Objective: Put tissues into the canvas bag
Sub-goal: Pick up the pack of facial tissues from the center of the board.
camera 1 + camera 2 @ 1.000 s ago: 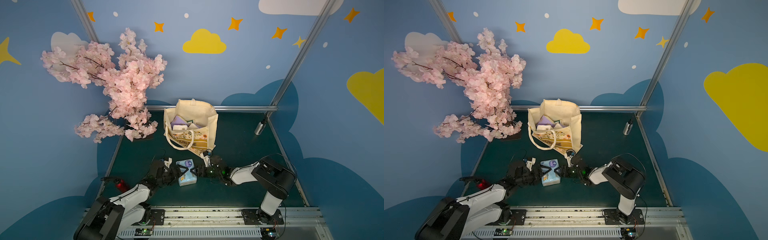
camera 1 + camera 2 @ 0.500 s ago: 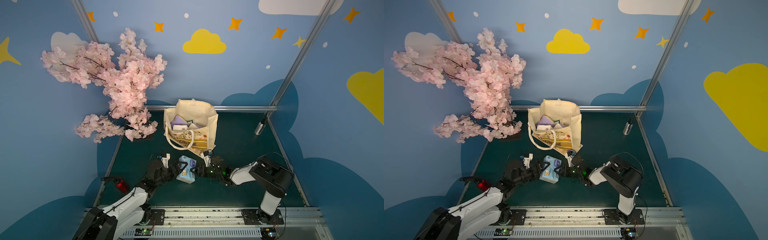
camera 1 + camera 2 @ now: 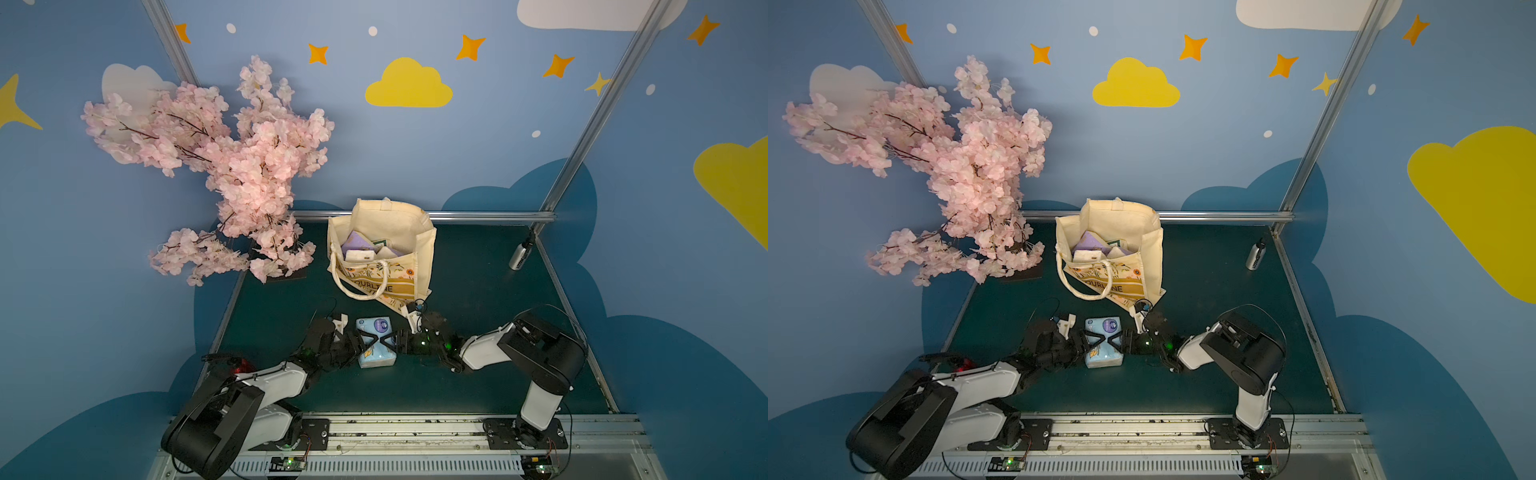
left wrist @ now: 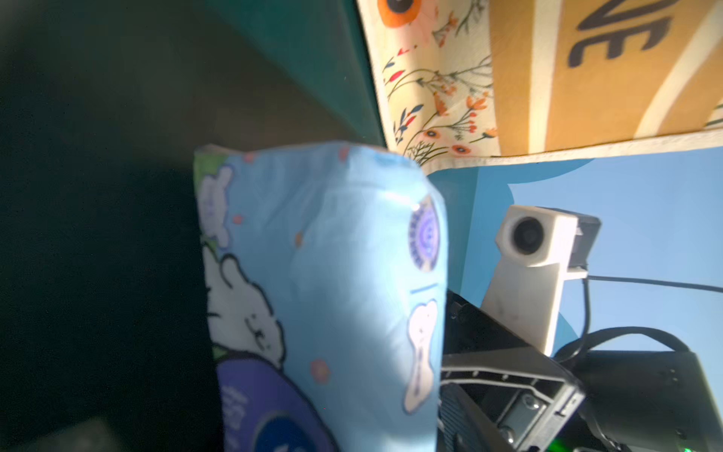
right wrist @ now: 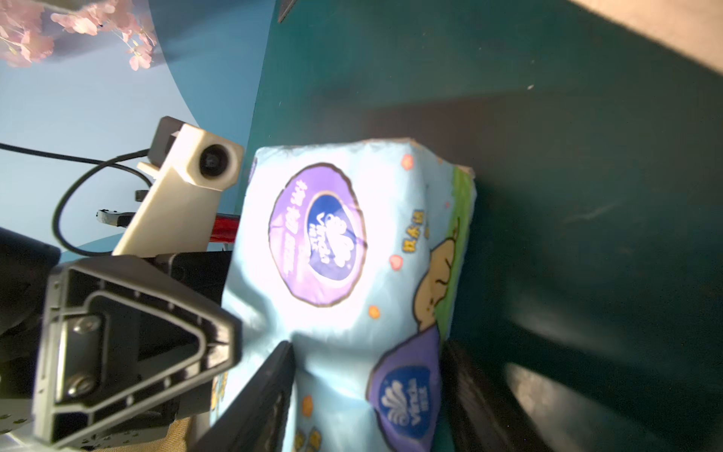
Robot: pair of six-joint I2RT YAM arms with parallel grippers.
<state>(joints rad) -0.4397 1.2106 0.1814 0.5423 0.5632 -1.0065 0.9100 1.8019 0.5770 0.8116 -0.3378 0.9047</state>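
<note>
Robotics-lab test booth: painted cloud-and-star walls (image 3: 407, 85), aluminium frame posts (image 3: 600, 108), artificial blossom tree (image 3: 241, 166), rail-mounted robot arms (image 3: 536, 353).

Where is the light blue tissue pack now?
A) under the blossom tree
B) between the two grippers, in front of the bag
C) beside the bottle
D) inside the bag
B: a top view shows the pack between the left gripper and the right gripper, outside the bag.

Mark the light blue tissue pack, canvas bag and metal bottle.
light blue tissue pack (image 3: 374, 325): in a top view, on its purple-logo end.
canvas bag (image 3: 401, 286): in a top view, mustard band of front wall.
metal bottle (image 3: 519, 257): in a top view, middle of body.
</note>
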